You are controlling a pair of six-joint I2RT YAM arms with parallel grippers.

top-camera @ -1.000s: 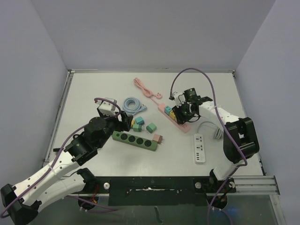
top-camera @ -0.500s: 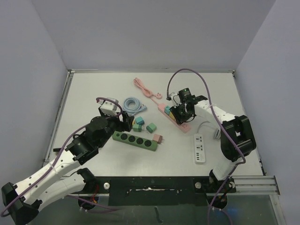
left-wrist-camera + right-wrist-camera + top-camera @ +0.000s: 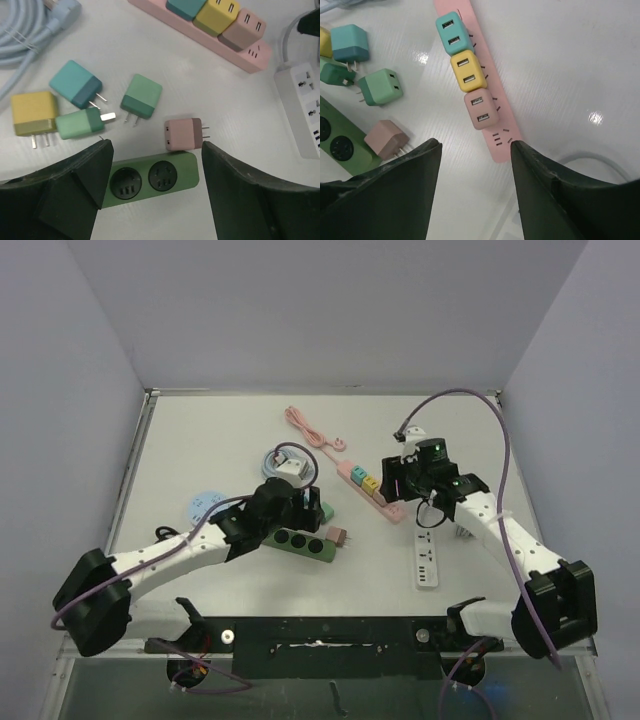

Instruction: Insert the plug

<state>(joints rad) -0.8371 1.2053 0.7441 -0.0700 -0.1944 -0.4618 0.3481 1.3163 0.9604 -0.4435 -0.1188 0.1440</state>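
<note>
Pink plug sits seated in the pink power strip, third in a tight row after a teal plug and a yellow plug, each touching its neighbour, USB faces up. One bare set of slots shows past it toward the strip's near end. The right gripper hangs above that end with its jaws well apart and nothing between them; neither finger touches the plug or the strip. Across the white table, the left gripper hovers with jaws spread wide and empty over a loose pink plug, which lies on its side with its prongs pointing toward the white power strip. That loose plug rests just beside the end of the green power strip; whether the two touch cannot be told. Beyond them more plugs lie scattered on their sides: a green two-tone plug, a teal-and-blue plug, a mint plug and a loose yellow plug, the last two touching. A coiled pale blue cable lies past these.
</note>
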